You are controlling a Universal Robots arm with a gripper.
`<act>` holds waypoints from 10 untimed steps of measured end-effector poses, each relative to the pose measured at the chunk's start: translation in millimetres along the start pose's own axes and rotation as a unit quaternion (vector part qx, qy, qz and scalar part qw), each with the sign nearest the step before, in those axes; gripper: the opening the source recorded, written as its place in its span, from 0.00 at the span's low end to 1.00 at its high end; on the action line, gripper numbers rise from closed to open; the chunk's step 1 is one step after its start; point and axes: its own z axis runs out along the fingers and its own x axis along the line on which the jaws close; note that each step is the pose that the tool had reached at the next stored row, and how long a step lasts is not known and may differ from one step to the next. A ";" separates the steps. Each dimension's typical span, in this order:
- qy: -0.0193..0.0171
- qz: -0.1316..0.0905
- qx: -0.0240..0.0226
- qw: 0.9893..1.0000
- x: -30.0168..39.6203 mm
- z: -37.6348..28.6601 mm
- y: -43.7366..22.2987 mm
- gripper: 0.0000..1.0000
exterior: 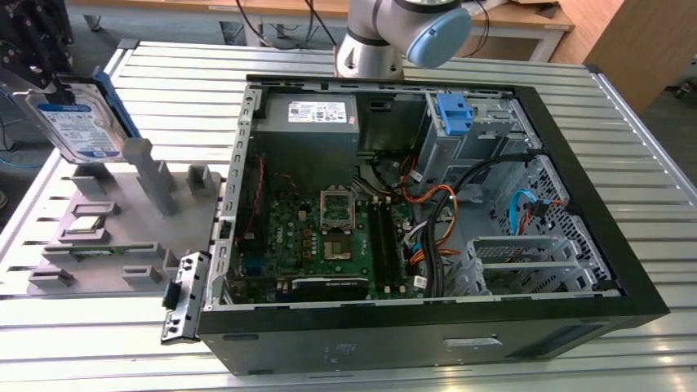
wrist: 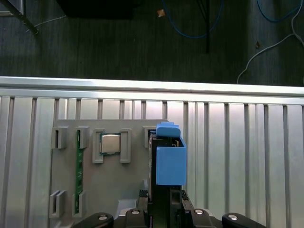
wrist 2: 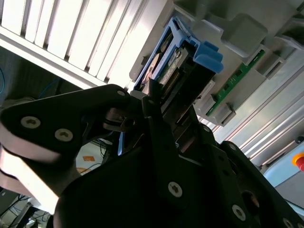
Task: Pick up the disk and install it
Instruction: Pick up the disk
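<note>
The disk (exterior: 78,122) is a silver drive with a white and blue label in a blue carrier bracket. It stands on edge, tilted, over the far end of the grey fixture (exterior: 120,237) at the exterior view's left. My black gripper (exterior: 52,91) grips its upper end. In the second wrist view the gripper (wrist 2: 156,102) is shut on the disk (wrist 2: 183,57), with a finger on each flat side. In the first wrist view the disk's blue carrier (wrist: 170,164) sticks out from between the fingers, above the fixture (wrist: 123,185). Whether the disk's lower edge still touches the fixture is unclear.
The open computer case (exterior: 610,245) lies at the exterior view's right, with a blue caddy (exterior: 452,114), a grey power supply (exterior: 308,114), the motherboard and cables inside. The fixture holds a processor (wrist: 110,143) and a memory stick (wrist: 78,171). The arm's base (exterior: 392,37) stands behind the case.
</note>
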 end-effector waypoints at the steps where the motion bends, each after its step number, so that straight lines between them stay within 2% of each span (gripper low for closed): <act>1: 0.000 0.000 0.000 1.000 -0.1 -1.8 0.1 0.35; 10: 0.000 0.000 0.000 1.000 -1.4 -20.5 1.1 0.35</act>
